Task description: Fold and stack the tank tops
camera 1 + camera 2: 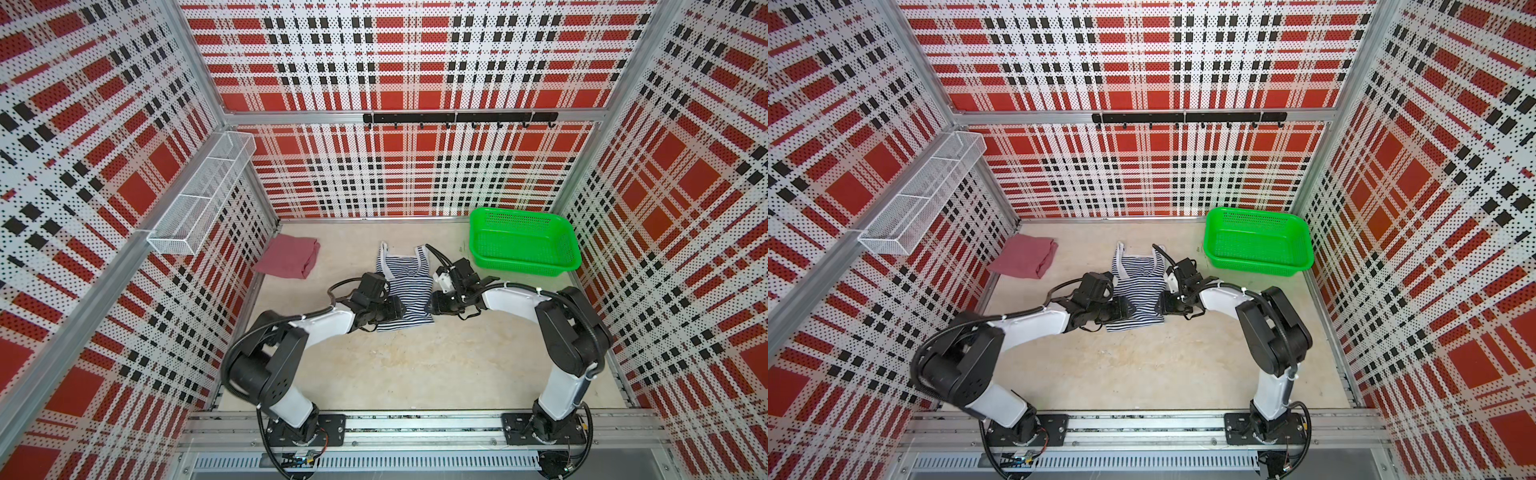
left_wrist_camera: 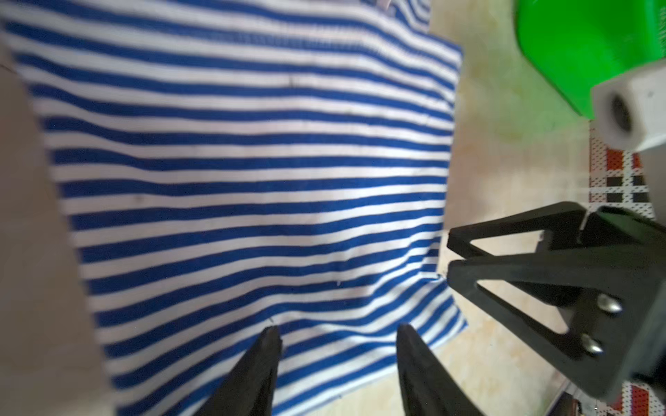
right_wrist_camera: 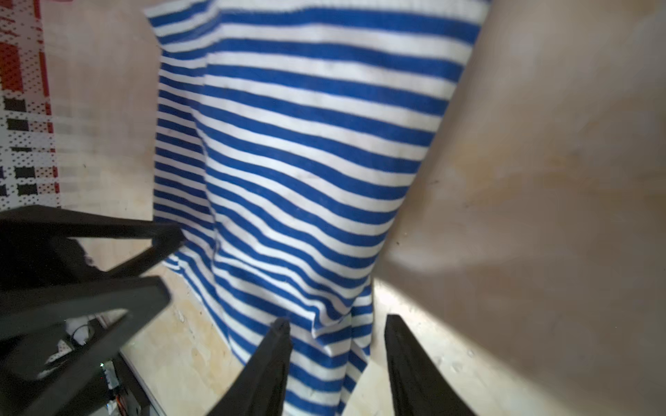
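Striped tank top point(image 1: 405, 286) is laid flat mid table point(image 1: 415, 374); maroon tank top point(image 1: 289, 255) is folded at far left. The knit is judged soft, light and limp, best pinched at the side edges. Left gripper point(image 2: 338, 328) and right gripper point(image 3: 337, 320) are seen part-open at opposite edges, with nothing clamped.

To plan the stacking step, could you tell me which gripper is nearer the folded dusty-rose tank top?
Left. The left gripper is at the navy-and-white striped top, on the side facing the dusty-rose tank top; the right gripper, on the far side.
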